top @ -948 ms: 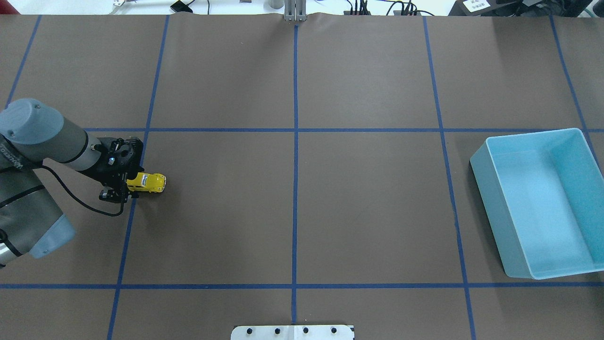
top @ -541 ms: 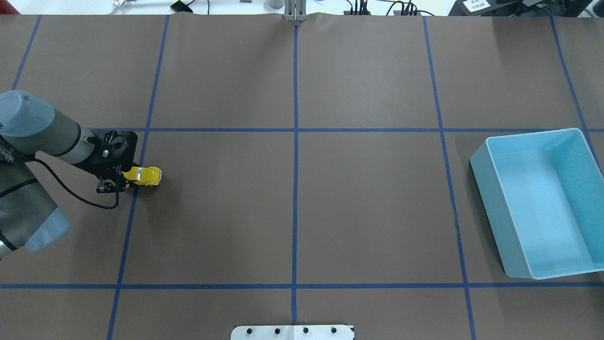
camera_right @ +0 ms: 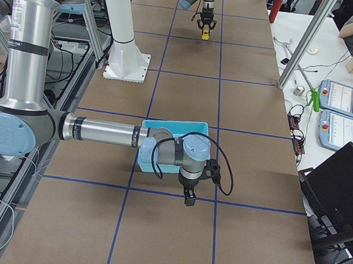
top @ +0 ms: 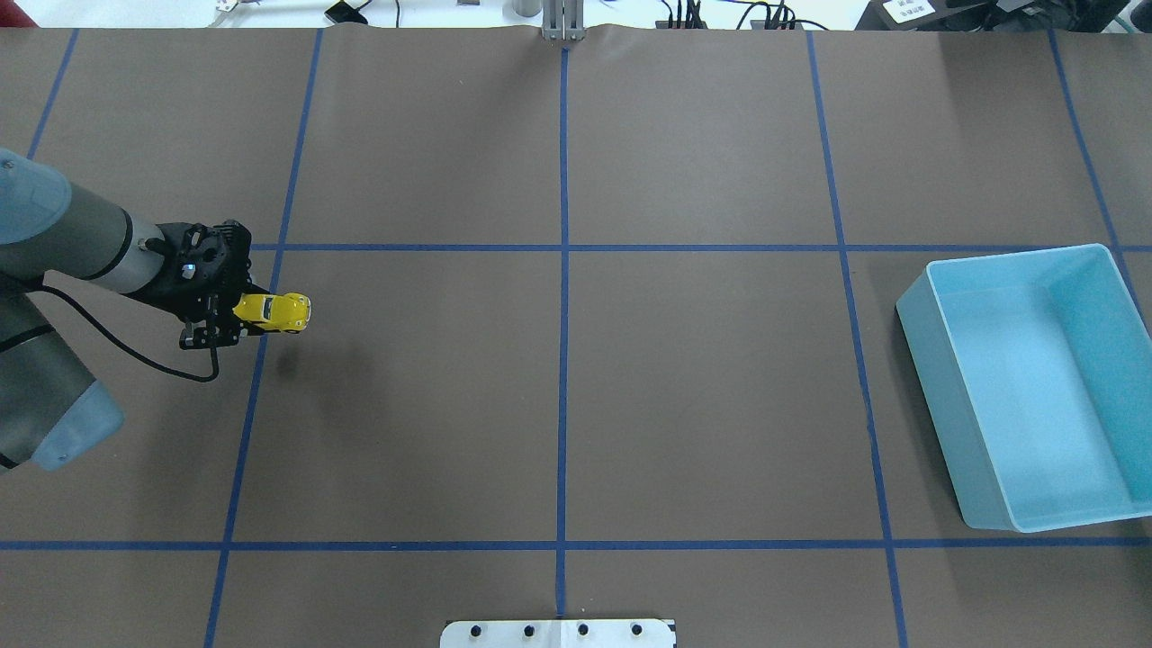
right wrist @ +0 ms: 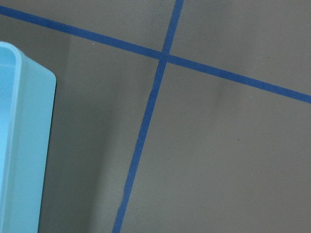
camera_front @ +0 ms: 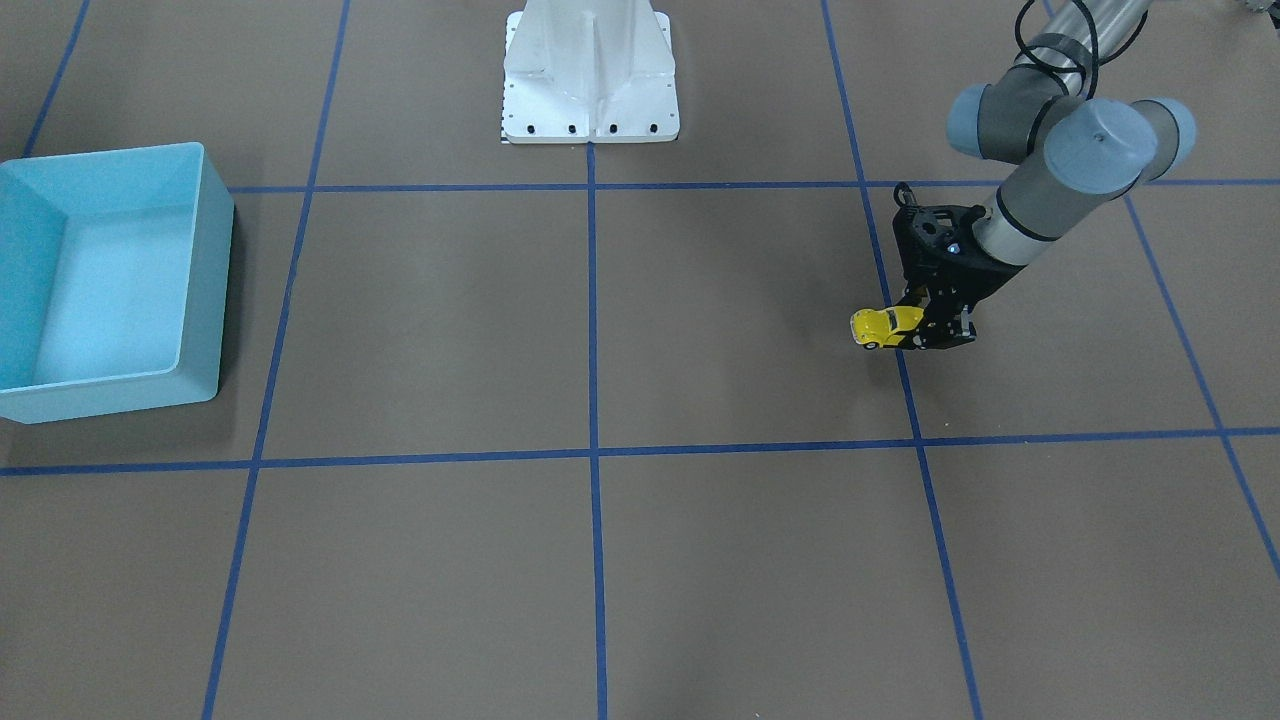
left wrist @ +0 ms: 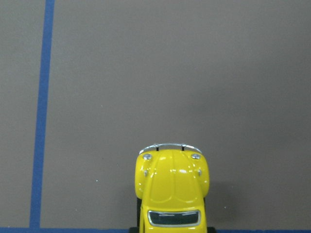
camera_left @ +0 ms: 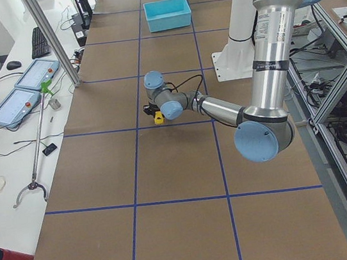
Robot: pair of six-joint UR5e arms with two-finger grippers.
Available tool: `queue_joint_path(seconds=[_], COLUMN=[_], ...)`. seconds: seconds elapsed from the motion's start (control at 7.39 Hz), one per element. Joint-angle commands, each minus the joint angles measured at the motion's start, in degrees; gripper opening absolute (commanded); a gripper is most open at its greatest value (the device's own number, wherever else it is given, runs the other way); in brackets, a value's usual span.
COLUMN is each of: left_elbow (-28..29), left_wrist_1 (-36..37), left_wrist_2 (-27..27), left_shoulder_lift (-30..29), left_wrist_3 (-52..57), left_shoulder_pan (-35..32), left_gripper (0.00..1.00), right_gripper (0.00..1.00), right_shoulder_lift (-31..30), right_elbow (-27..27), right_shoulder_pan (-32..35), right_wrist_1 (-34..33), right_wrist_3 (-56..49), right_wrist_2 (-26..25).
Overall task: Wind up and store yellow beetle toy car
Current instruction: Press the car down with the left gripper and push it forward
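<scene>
The yellow beetle toy car (top: 277,311) is held by its rear end in my left gripper (top: 245,317), which is shut on it. The car hangs a little above the brown table on the left side, with its shadow apart below it. It also shows in the front view (camera_front: 882,325) with the left gripper (camera_front: 925,327), and in the left wrist view (left wrist: 172,187) nose forward. The light blue bin (top: 931,396) stands empty at the far right. My right gripper (camera_right: 188,199) shows only in the right side view, beside the bin (camera_right: 165,126); I cannot tell if it is open or shut.
The table is a brown mat with blue tape grid lines. The white robot base plate (camera_front: 590,80) sits at the near middle edge. The right wrist view shows the bin's wall (right wrist: 24,145) and a tape crossing. An operator table runs along one long side of the table.
My left gripper has lifted the yellow car off the table; it has moved up in the overhead view, and the car's shadow now lies apart from it.
</scene>
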Motion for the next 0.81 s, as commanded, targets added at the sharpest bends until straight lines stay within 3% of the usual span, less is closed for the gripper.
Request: queue_joint_path(seconds=[0.0, 0.41, 0.68], left_elbow=[1.24, 6.07, 8.36], left_wrist_1=[-5.43, -8.98, -9.07], left_wrist_2=[-1.93, -6.58, -6.87], left_shoulder_lift=[-0.41, -4.44, -6.20], left_wrist_3=[-5.62, -6.80, -6.45], left_shoulder_pan=[0.72, 4.06, 4.06], left_gripper=[0.08, 0.08, 0.06], right_gripper=[1.00, 1.00, 1.00], right_shoulder_lift=[0.00, 0.00, 0.00], right_elbow=[0.01, -0.08, -0.08], right_shoulder_pan=[0.00, 0.00, 0.00], right_wrist_1=[0.00, 0.00, 0.00], right_wrist_3=[0.01, 0.01, 0.01], right_wrist_2=[0.00, 0.00, 0.00])
